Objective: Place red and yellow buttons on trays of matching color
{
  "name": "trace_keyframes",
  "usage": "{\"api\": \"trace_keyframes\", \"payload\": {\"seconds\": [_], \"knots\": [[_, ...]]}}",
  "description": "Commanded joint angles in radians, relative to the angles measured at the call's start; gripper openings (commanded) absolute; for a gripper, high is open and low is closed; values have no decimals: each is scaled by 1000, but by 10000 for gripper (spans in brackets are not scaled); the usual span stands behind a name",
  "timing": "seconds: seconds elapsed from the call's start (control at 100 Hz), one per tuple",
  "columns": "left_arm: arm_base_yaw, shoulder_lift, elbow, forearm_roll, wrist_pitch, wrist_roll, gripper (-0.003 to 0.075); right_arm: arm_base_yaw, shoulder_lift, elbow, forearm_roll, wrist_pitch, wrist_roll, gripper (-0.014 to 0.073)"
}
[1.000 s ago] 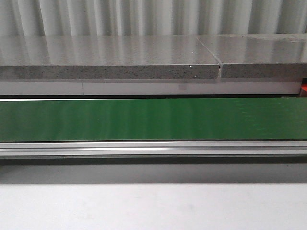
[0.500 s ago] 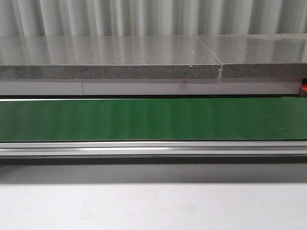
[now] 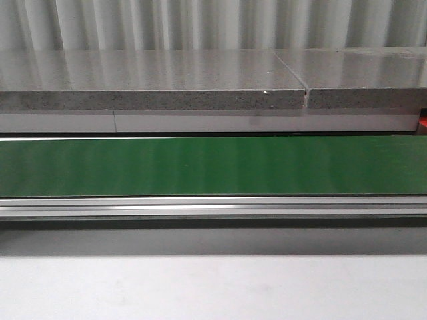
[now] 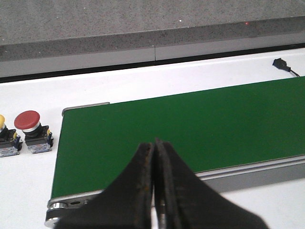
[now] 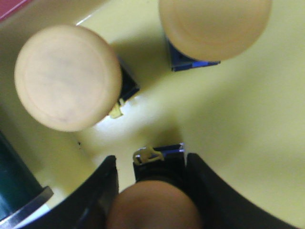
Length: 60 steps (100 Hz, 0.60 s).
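Nothing is shifting in the front view since the earlier frames: the green conveyor belt (image 3: 213, 165) is lying bare, both arms out of sight there. The yellow tray (image 5: 248, 124) is filling the right wrist view, its edges cut off, holding two blurred yellow buttons (image 5: 67, 78). The right gripper (image 5: 148, 191) is gripping a third button (image 5: 153, 202), its colour unclear. The left gripper (image 4: 155, 183) is hanging with its fingers pressed together over the belt, near a red button (image 4: 29, 128) on the white bench (image 4: 24, 191), beside a cut-off yellow one
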<state>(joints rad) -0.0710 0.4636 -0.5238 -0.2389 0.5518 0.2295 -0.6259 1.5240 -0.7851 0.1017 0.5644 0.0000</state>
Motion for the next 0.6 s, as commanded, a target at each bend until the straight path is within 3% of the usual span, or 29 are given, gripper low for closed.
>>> {"api": "trace_keyframes", "payload": {"seconds": [0.0,0.14,0.45,0.59], "knots": [[-7,4,-27,-18,-73,-11,-20,-7,-30,-28,11,1,0,454],[-7,4,-27,-18,-73,-11,-20,-7,-50,-50,13,25,0,618],[-7,4,-27,-18,-73,-11,-20,0,-249,-50,51,10,0,623],[-7,4,-27,-18,-73,-11,-20,78,-352,-50,58,-15,-24,623]]}}
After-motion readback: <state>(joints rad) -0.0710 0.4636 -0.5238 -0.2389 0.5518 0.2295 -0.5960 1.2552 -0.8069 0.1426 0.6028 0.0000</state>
